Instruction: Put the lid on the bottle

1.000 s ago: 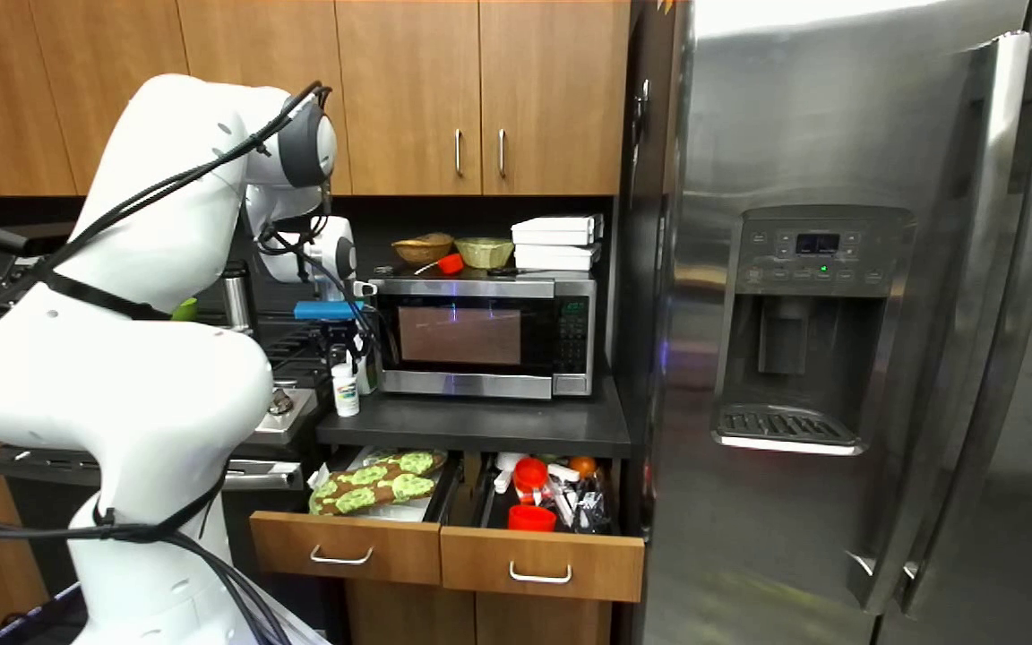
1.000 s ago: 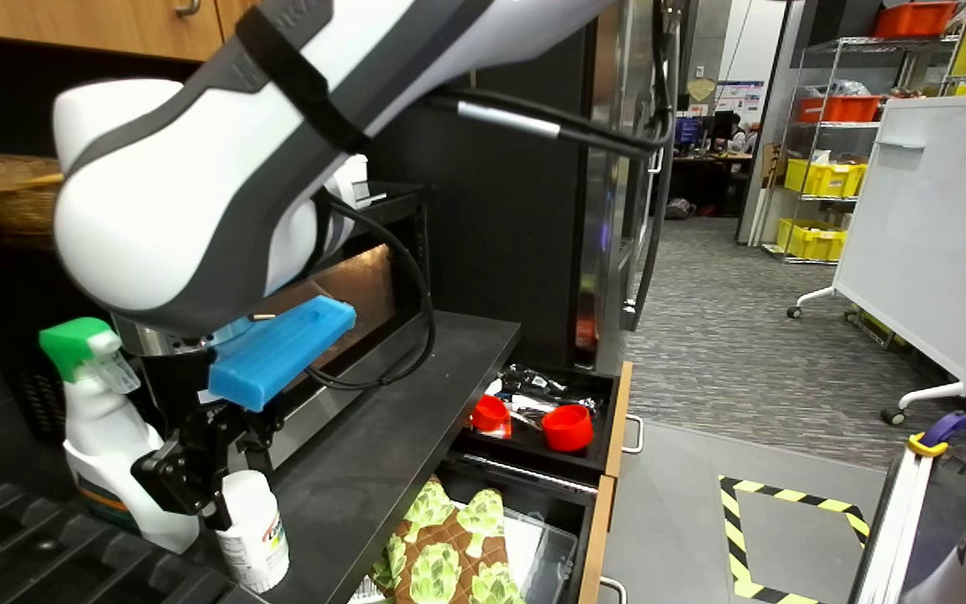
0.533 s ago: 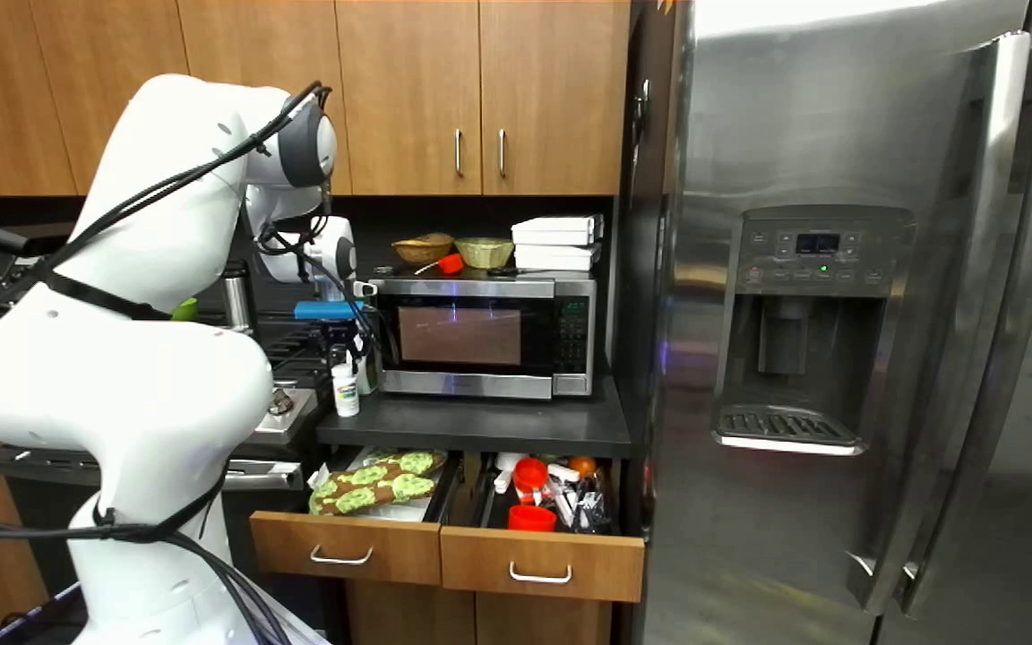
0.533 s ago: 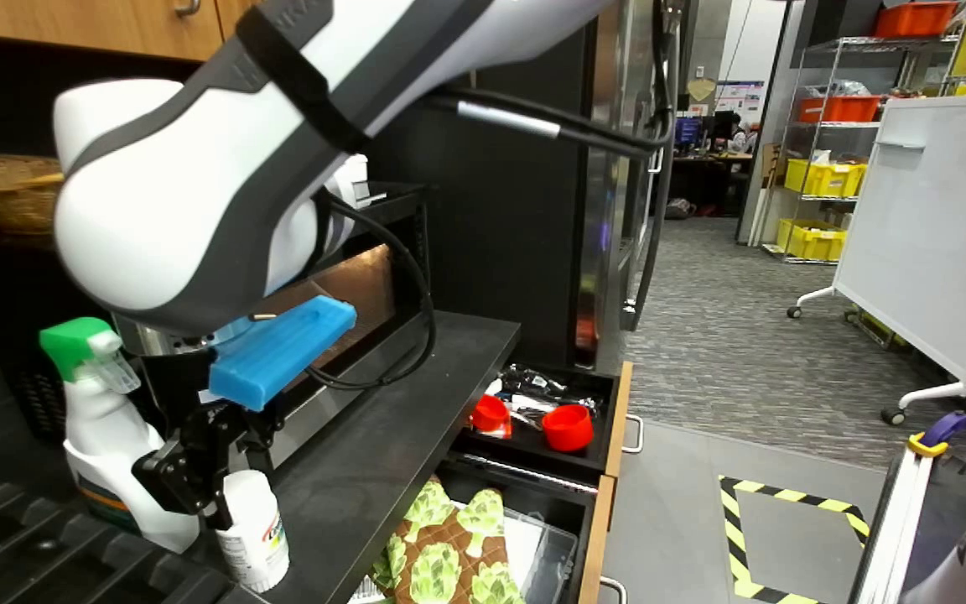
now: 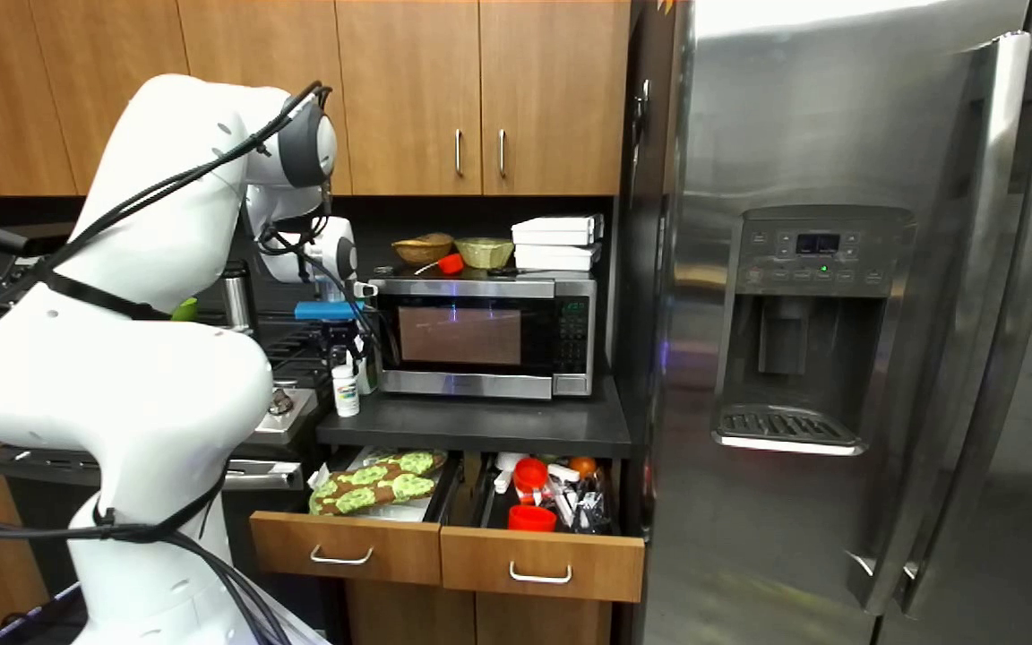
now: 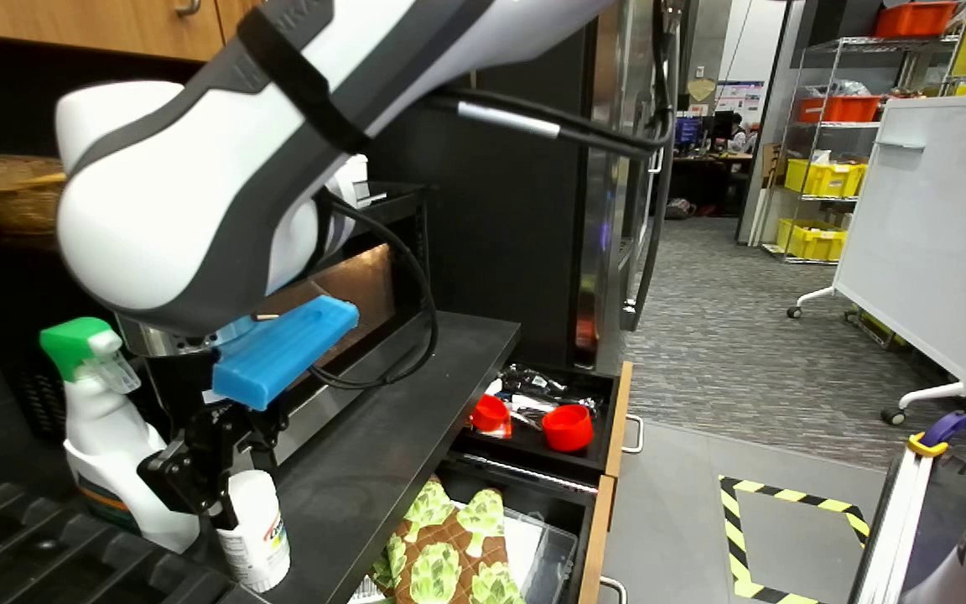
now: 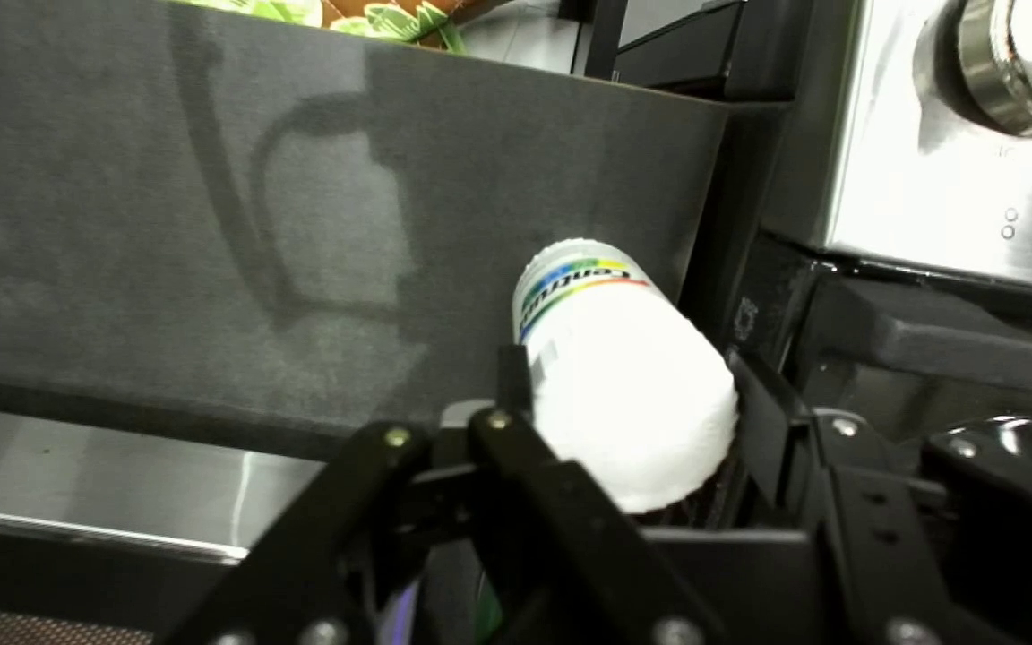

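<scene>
Bottle (image 5: 346,392) upright, counter's (image 5: 480,419) left end, left of microwave (image 5: 485,335). Gripper (image 7: 632,376) straddles bottle's top, prob. lid (image 7: 650,421): fingers (image 7: 767,425) either side, abt its width apart; can't tell if clamped. Next prob. open, let go of bottle's top and back off.

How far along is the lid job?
Done, it seems: the lid covers the bottle; the wrist view shows no open mouth. In hand: the gripper straddles that white top, grip unclear. Left: probably confirming fit, since the seam isn't clear, then backing off.
</scene>
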Tool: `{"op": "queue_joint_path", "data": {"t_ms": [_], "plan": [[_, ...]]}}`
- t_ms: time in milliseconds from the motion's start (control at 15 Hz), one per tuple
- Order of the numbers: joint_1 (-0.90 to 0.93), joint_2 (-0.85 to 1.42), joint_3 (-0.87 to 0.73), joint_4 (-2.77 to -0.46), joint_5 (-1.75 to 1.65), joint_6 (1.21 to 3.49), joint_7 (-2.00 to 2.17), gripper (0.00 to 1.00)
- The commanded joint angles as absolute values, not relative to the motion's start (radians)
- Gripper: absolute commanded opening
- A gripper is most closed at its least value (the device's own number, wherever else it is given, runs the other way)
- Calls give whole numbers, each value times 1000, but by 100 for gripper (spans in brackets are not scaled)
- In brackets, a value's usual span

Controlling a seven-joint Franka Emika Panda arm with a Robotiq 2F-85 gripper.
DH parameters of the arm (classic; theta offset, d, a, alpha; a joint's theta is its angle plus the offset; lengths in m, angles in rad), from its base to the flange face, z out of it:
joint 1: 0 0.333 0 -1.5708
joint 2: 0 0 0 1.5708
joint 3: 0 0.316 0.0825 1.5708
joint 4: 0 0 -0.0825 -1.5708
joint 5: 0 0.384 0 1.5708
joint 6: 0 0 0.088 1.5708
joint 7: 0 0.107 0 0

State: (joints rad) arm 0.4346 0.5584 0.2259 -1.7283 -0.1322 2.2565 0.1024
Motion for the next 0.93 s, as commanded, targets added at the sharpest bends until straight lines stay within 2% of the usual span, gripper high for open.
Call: {"op": "queue_joint_path", "data": {"t_ms": [0,200,267,333,400,533,600,867], "plan": [[432,561,216,-1713,-141,2237,102,31],[433,564,216,-1710,-141,2236,101,31],[432,564,216,-1710,-141,2235,101,61],[432,565,215,-1709,-142,2235,100,69],[432,565,215,-1709,-142,2234,100,85],[431,564,214,-1709,-142,2232,99,97],[430,564,214,-1709,-141,2231,99,100],[431,555,213,-1711,-144,2225,100,100]]}}
